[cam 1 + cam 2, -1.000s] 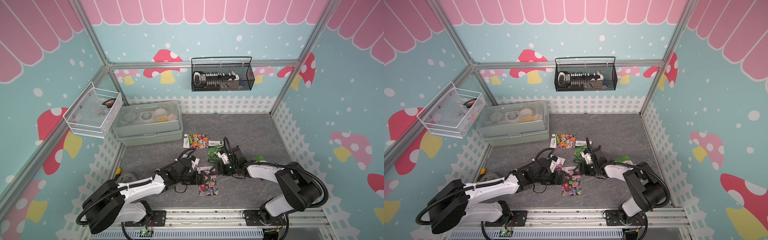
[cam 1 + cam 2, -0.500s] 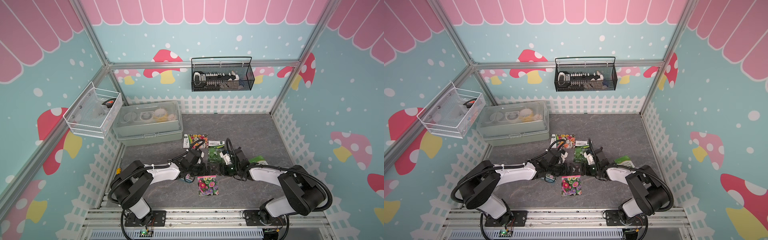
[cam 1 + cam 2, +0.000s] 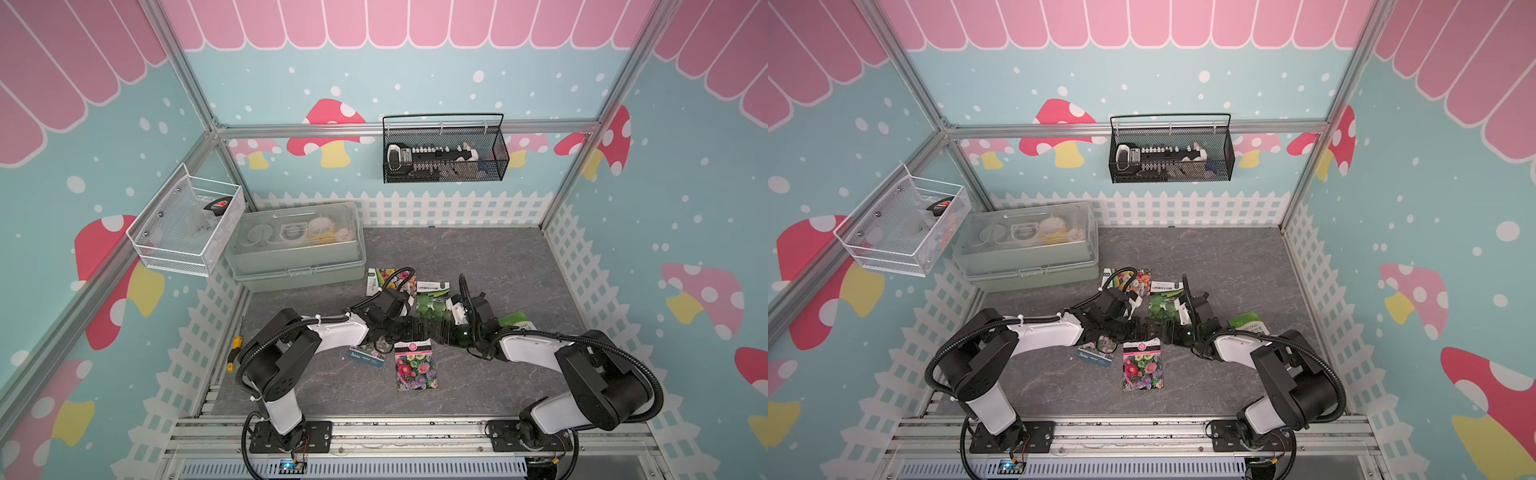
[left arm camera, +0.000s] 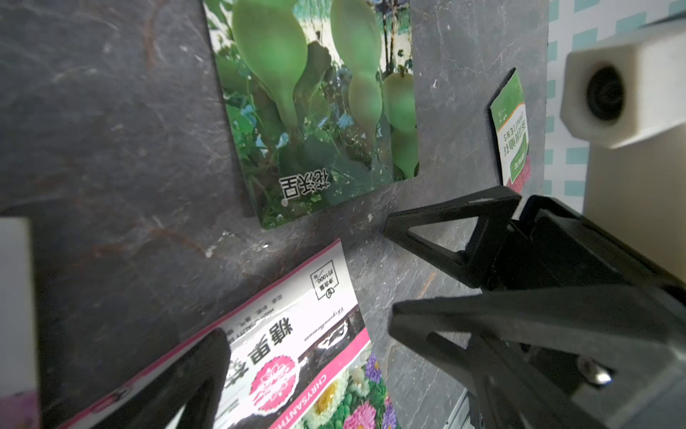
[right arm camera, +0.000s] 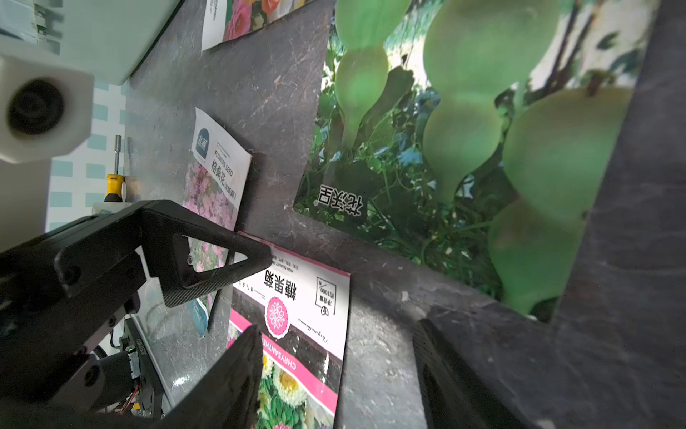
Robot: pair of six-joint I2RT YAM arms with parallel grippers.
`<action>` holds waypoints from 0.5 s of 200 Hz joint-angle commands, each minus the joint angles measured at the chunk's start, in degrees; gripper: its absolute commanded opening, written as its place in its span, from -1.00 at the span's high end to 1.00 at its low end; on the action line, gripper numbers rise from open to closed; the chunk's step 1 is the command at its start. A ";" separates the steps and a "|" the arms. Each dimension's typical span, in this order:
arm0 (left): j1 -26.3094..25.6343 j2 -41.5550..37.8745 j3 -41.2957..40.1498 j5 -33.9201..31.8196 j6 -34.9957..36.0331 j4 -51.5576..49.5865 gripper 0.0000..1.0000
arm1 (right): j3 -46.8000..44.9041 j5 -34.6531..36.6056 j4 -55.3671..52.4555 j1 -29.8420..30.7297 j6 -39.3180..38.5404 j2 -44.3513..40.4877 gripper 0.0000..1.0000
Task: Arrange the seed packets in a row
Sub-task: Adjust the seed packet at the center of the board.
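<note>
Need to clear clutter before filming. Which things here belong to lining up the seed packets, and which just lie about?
Job: chrysanthemum packet, gourd packet, mixed-flower packet, pink-blossom packet, green packet.
Lying about: screwdriver, lidded storage box, black mesh basket, white wire basket.

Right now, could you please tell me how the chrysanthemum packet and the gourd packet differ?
The chrysanthemum packet shows mixed bright flowers under a white, pink-edged label; the gourd packet shows pale green gourds among leaves. The chrysanthemum packet lies nearer the front rail, the gourd packet farther back. Both lie flat on the grey table.
</note>
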 commanded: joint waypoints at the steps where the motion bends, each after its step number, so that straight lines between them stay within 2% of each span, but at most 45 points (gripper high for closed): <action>1: 4.00 2.07 3.52 -10.58 -1.16 1.26 -0.99 | -1.88 -6.61 -6.25 1.97 -1.55 1.43 -0.32; 100: 8.77 0.79 3.95 -16.63 1.62 -4.19 -0.99 | -2.92 -5.83 -5.97 2.02 -1.20 0.34 -0.32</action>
